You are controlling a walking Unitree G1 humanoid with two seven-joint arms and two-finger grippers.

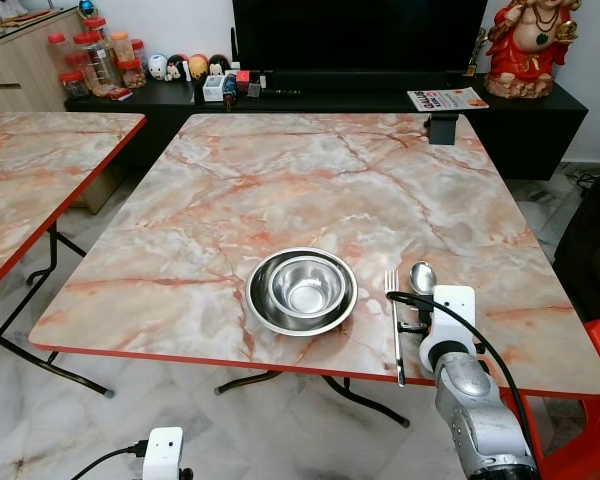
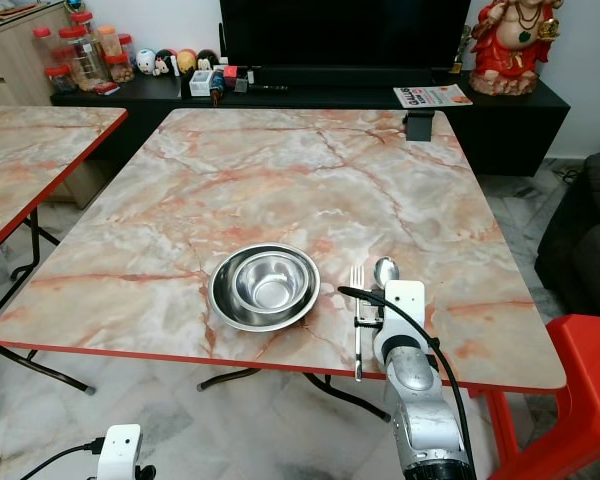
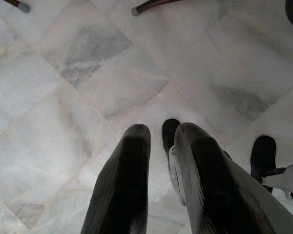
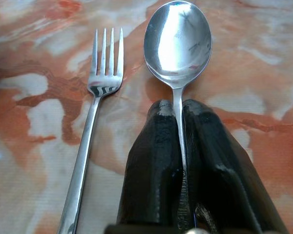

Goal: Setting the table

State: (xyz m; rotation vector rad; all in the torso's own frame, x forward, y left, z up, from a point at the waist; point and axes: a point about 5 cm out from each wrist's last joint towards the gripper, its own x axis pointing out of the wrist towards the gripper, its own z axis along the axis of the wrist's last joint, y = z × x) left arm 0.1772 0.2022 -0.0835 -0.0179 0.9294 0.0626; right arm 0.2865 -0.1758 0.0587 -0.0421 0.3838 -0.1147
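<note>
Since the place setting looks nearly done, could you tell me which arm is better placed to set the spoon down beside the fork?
The right. Its gripper is shut on the spoon handle, just right of the fork on the table. The left gripper hangs over the floor.

Bright, even indoor light; sharp frames, glare on the spoon (image 4: 177,44).

TV (image 1: 358,35) on black console (image 1: 525,110); red-lidded jars (image 1: 98,58), figurines (image 1: 188,66), statue (image 1: 532,45), magazine (image 1: 447,99). Second marble table (image 1: 30,170), red chair (image 2: 570,400), tiled floor (image 3: 78,87).
</note>
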